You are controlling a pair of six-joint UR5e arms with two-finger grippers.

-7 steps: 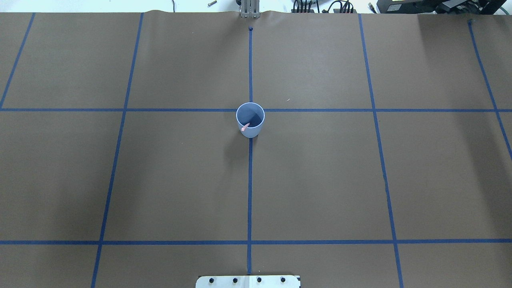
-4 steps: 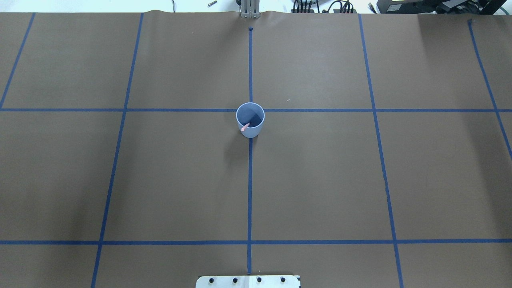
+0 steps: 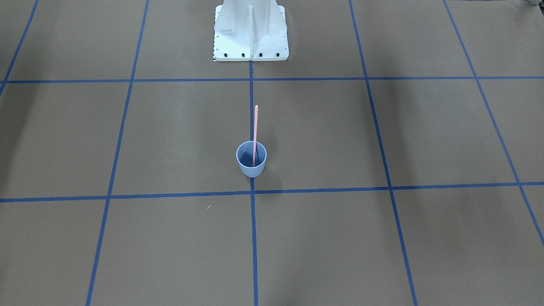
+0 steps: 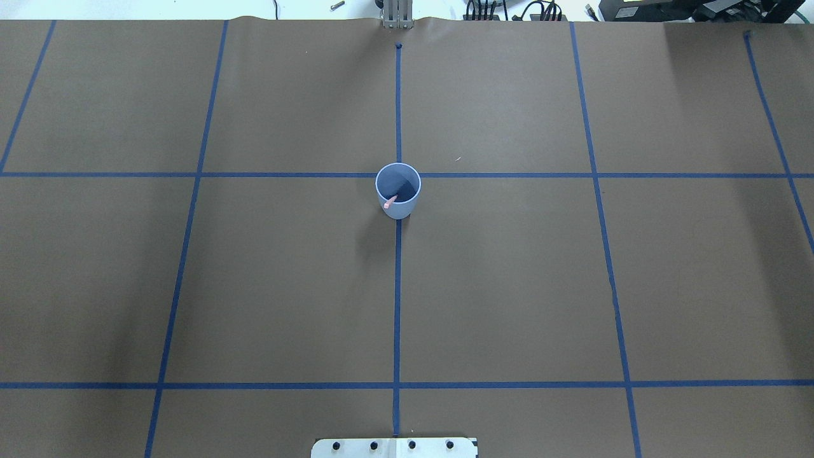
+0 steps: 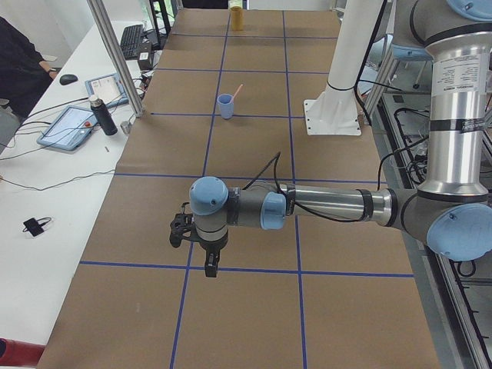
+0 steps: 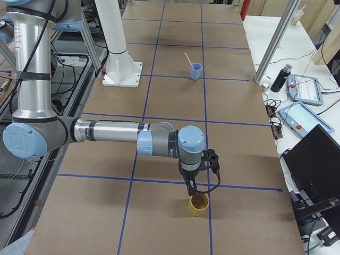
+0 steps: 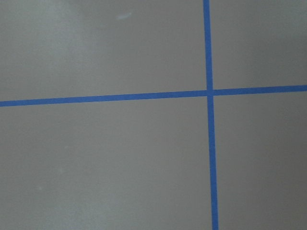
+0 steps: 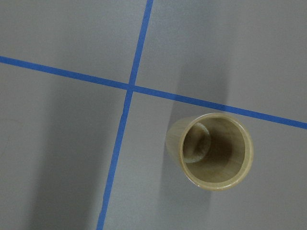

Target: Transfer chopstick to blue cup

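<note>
Hanging over a blue tape crossing (image 7: 209, 92) at the left end of the table (image 4: 509, 286), our left gripper (image 5: 210, 265) points straight down. We cannot tell how far its jaws stand apart. Our right gripper (image 6: 191, 186) hangs at the opposite end, just above a bamboo cup (image 6: 199, 205), and there too we cannot tell its opening. Well apart from both, the pink chopstick (image 3: 256, 127) stands in the blue cup (image 3: 251, 163) at the table's middle, leaning on the rim toward our white pedestal (image 3: 250, 34).
</note>
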